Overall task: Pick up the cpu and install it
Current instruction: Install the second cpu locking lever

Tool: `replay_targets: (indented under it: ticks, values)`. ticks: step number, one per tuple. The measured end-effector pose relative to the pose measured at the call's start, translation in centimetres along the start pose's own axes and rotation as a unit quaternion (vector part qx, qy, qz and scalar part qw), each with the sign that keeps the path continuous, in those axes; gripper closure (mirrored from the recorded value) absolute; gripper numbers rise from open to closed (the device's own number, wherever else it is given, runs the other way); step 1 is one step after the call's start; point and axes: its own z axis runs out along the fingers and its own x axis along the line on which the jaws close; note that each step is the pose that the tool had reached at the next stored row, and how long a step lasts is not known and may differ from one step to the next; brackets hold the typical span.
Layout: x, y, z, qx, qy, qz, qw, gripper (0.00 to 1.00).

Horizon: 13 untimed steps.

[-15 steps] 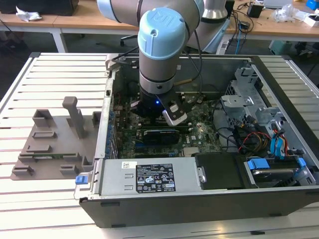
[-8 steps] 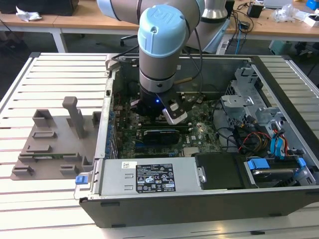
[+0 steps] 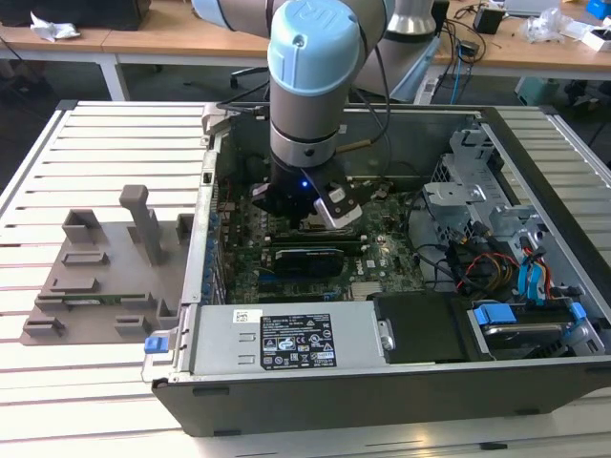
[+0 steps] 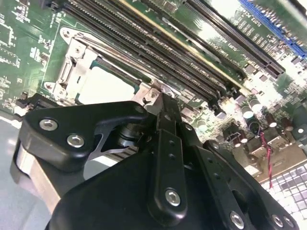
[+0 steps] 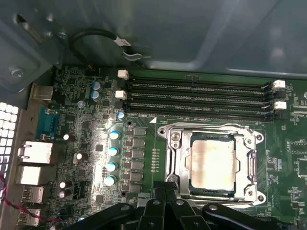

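The cpu (image 5: 213,163) (image 4: 103,87), a square chip with a pale silver top, lies flat inside the metal socket frame (image 5: 211,129) (image 4: 72,57) on the green motherboard. My gripper (image 5: 165,190) (image 4: 161,98) is down inside the open computer case, its black fingers drawn together into one narrow tip. That tip sits at the corner edge of the socket frame, beside the cpu, and nothing shows between the fingers. In the exterior view the arm's wrist (image 3: 304,143) stands upright over the board and covers the socket.
Black memory slots (image 5: 196,96) run alongside the socket. A long black card (image 3: 305,258), the power supply (image 3: 286,339) and drive bays with cables (image 3: 496,229) crowd the case. A grey fixture (image 3: 105,258) stands on the table at the exterior view's left.
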Motion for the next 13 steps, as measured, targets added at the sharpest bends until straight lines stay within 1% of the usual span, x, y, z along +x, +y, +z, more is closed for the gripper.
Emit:
replay_targets:
  ticks: [1, 2, 3, 4, 6, 7, 8, 9, 12, 13]
  values:
    - [-0.19, 0.37, 0.06, 0.0083, 0.0005, 0.000, 1.0000, 0.89]
    - [-0.35, 0.64, 0.11, 0.0145, 0.0009, 0.000, 0.9999, 0.89]
    - [-0.47, 0.83, 0.15, 0.0187, 0.0012, 0.000, 0.9998, 0.89]
    - [-0.68, 1.16, 0.19, 0.0256, 0.0018, 0.000, 0.9997, 0.89]
    - [-0.94, 1.48, 0.26, 0.0318, 0.0023, 0.000, 0.9995, 0.89]
    - [-1.22, 1.80, 0.31, 0.0381, 0.0030, 0.000, 0.9993, 0.89]
    - [-1.47, 2.04, 0.35, 0.0424, 0.0034, 0.000, 0.9991, 0.89]
    - [-1.86, 2.40, 0.42, 0.0485, 0.0041, 0.000, 0.9988, 0.89]
    - [-2.84, 3.17, 0.56, 0.0596, 0.0063, 0.001, 0.9982, 0.89]
    - [-3.28, 3.50, 0.61, 0.0644, 0.0073, 0.001, 0.9979, 0.89]
